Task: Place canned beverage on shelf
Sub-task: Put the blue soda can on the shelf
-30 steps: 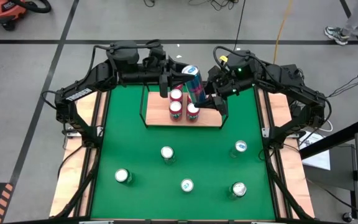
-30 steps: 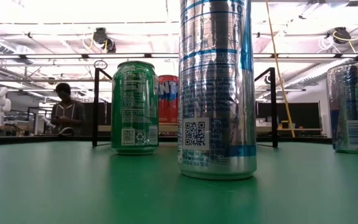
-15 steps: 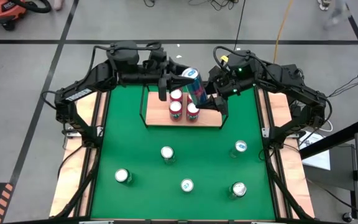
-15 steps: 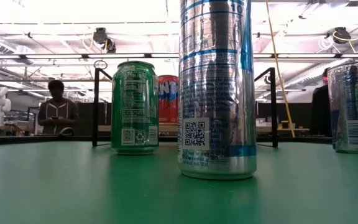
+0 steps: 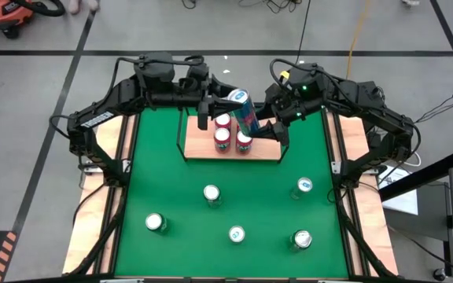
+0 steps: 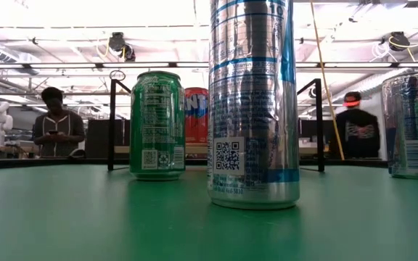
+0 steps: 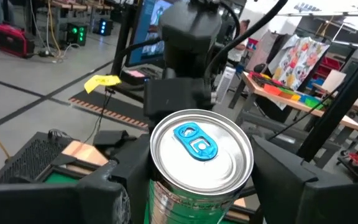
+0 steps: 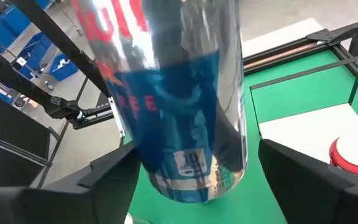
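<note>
A tall blue-and-silver can (image 5: 244, 112) hangs above the far end of the shelf (image 5: 230, 153), a light-wood board with thin black rails. My left gripper (image 5: 220, 104) is shut on the can's upper part; the left wrist view shows its silver top with the blue tab (image 7: 199, 144). My right gripper (image 8: 191, 186) is open, one finger on either side of the can's lower end (image 8: 188, 155), with a gap showing at one finger. At least four red cans (image 5: 222, 137) stand on the shelf board. My left gripper pinches the can's side wall just under the top rim (image 7: 157, 190) between its two fingers (image 7: 101, 193). The fingers come level from the table's left side and lie across the can. The can is lifted clear of the shelf and stands nearly upright.
Several more cans stand on the green mat (image 5: 171, 189) nearer the front, among them one at the middle (image 5: 211, 193) and one at the right (image 5: 303, 185). In the low view a green can (image 6: 157, 125) and a silver-blue can (image 6: 252, 101) stand close. People stand in the room behind.
The held can's top has shifted a little toward the table's near edge, so the can stands more upright above the shelf. Both arms have stayed where they were.
</note>
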`<state>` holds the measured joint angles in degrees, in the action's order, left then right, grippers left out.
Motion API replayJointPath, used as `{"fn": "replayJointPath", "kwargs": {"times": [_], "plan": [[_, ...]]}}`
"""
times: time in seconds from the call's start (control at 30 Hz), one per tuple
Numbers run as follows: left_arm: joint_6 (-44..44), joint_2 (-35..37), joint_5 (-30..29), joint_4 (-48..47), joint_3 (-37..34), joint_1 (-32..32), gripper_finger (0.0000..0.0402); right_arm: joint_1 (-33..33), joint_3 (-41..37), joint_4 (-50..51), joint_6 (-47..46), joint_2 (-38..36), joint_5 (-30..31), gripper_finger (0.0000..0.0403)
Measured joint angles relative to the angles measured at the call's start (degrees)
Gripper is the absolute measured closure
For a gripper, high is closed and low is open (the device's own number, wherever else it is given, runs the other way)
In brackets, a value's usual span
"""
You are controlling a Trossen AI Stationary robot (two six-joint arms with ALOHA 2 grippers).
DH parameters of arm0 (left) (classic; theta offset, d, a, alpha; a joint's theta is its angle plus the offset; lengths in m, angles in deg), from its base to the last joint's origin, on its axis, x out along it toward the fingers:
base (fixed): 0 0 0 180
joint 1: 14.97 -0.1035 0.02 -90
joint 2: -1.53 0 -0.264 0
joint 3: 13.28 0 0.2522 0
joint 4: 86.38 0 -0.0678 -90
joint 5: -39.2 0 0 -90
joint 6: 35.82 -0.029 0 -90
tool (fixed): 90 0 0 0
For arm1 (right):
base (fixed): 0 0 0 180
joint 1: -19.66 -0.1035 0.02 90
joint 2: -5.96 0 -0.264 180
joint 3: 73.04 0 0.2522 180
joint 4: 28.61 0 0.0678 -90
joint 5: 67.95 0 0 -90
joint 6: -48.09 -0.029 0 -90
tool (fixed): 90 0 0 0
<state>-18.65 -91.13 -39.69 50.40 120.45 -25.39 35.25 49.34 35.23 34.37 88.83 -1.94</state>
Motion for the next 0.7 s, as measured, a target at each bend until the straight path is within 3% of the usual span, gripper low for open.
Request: {"fn": "replayJointPath", "kwargs": {"times": [0.37,0.7], "plan": [[-0.01,0.08,-0.34,0.01,0.04,-0.07,0.0187,-0.02,-0.02,-2.02,1.41,0.00,-0.24,0.0150],[0.13,0.17,-0.63,1.07,0.15,-0.07,0.0187,-0.04,-0.11,-5.18,1.41,0.42,-0.20,0.0142]]}}
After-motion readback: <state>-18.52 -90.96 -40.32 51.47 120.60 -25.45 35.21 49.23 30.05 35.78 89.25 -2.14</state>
